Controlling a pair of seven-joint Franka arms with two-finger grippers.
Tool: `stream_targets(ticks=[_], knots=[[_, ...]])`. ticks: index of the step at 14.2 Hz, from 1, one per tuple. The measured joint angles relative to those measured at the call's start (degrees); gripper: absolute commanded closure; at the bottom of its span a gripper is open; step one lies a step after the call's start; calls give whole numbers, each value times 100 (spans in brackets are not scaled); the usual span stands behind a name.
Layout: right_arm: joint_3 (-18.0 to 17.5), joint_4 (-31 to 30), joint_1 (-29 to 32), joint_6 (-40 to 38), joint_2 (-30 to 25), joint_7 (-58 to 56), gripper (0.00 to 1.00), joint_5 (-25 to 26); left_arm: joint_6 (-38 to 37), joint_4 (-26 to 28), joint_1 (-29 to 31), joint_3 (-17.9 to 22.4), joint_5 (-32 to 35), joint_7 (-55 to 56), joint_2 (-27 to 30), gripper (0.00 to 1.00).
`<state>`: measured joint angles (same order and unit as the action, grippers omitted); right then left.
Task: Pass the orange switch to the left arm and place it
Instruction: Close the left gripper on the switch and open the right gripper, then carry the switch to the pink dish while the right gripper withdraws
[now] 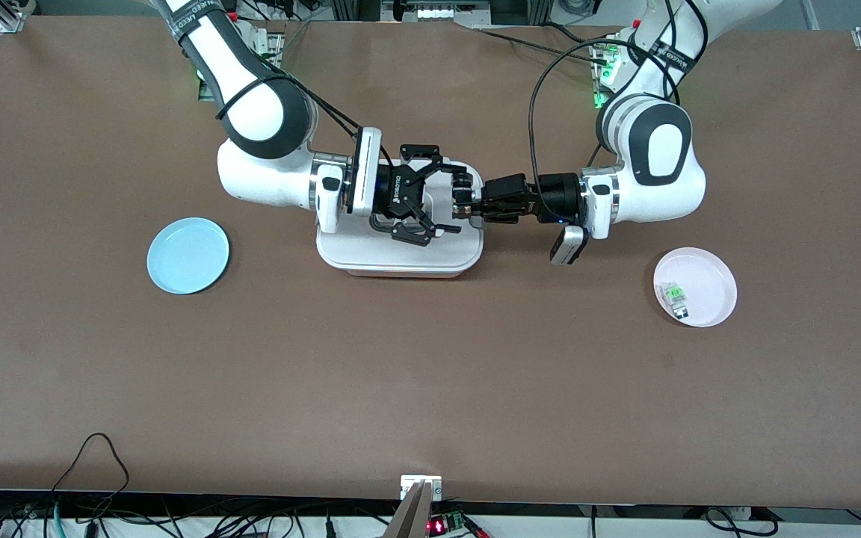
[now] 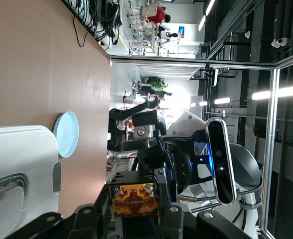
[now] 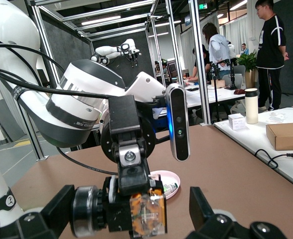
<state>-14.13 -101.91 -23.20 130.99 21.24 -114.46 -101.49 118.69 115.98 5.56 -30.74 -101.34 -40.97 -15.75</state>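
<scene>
Your two grippers meet nose to nose over the white box (image 1: 400,258): the left gripper (image 1: 466,200) has its fingers clamped on the orange switch (image 3: 147,215), while the right gripper (image 1: 430,200) has its fingers spread wide on either side of that switch, not yet touching it. Toward the left arm's end of the table from the pair you have the pink plate (image 1: 714,276) with the small green-topped part (image 1: 676,294) in it, and toward the right arm's end the blue plate (image 1: 187,255).
</scene>
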Motion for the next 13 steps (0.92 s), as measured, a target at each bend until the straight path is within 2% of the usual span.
stream_targets(ticks=[3, 4, 8, 10, 13], knots=[[-1, -117, 81, -19, 0, 10, 0, 10, 120, -5, -2, 0, 49, -71, -16, 100], [-2, -203, 108, -31, 1, 10, 0, 19, 156, -22, 8, 4, 269, -105, -22, 100], [50, -457, 437, 29, 12, 23, 0, 109, 14, -314, 69, 57, 2094, -94, -74, 100], [67, -485, 556, 29, 12, 490, 0, 549, -216, -631, 140, 70, 3092, -88, -246, 100], [251, -422, 599, 31, -69, 2116, 0, 1788, -737, -1061, 322, 82, 4257, -95, -562, 100]])
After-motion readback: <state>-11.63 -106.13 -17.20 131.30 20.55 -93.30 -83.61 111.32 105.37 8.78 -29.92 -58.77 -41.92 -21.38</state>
